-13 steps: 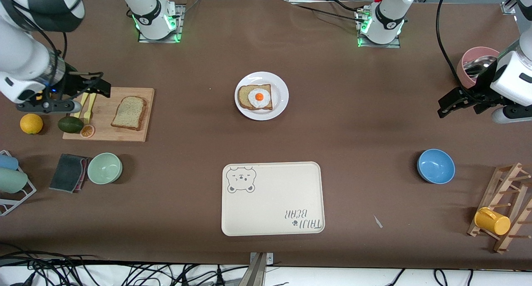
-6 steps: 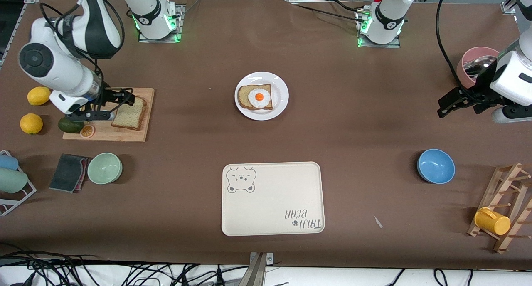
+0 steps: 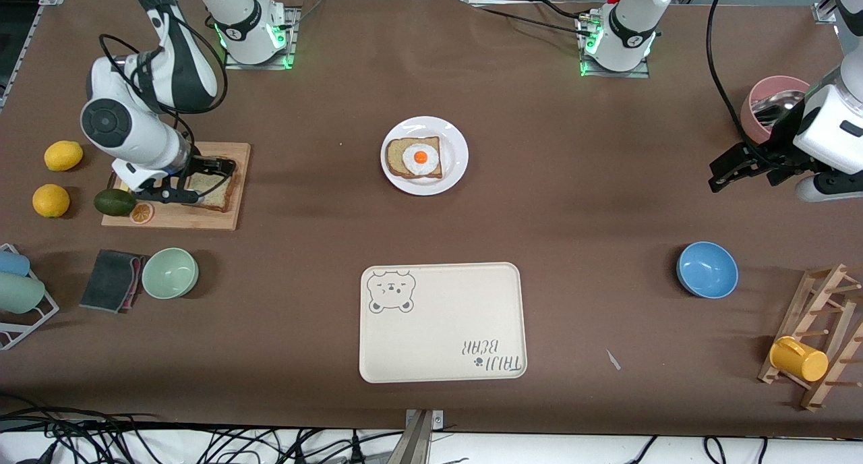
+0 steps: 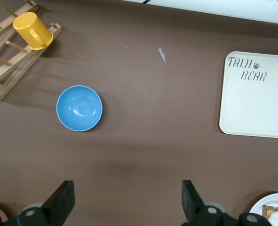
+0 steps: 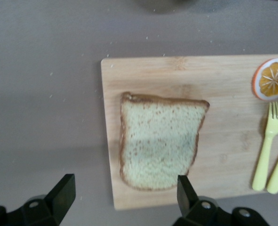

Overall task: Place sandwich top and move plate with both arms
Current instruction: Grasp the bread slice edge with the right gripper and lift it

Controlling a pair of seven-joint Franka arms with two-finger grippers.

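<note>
Black and spread wide, the right tool [image 3: 202, 181] hangs over the wooden cutting board [image 3: 222, 218] at the right arm's end of the counter [image 3: 573, 248], holding nothing. The sandwich top [image 5: 158, 139] lies flat on that board directly below it, between the two open fingers [image 5: 59, 195] in the right wrist view, with no contact visible. That wrist view also shows a yellow-green fork [image 5: 266, 143] and an orange slice [image 5: 271, 78] on the board beside the bread; in the front view the arm hides the fork and part of the slice of bread. The left tool [image 3: 735, 167], also spread and empty, waits over bare counter at the left arm's end, near a pink bowl [image 3: 768, 106]. Its wrist view looks down on a blue bowl [image 4: 79, 108], a yellow mug [image 4: 32, 31] on a wooden rack [image 4: 7, 70], and a corner of the cream tray [image 4: 256, 94]. The plate [image 3: 458, 157] sits mid-counter, well apart from both tools, carrying a bread slice with a fried egg [image 3: 419, 157]; the tray lies nearer the front camera than the plate.
</note>
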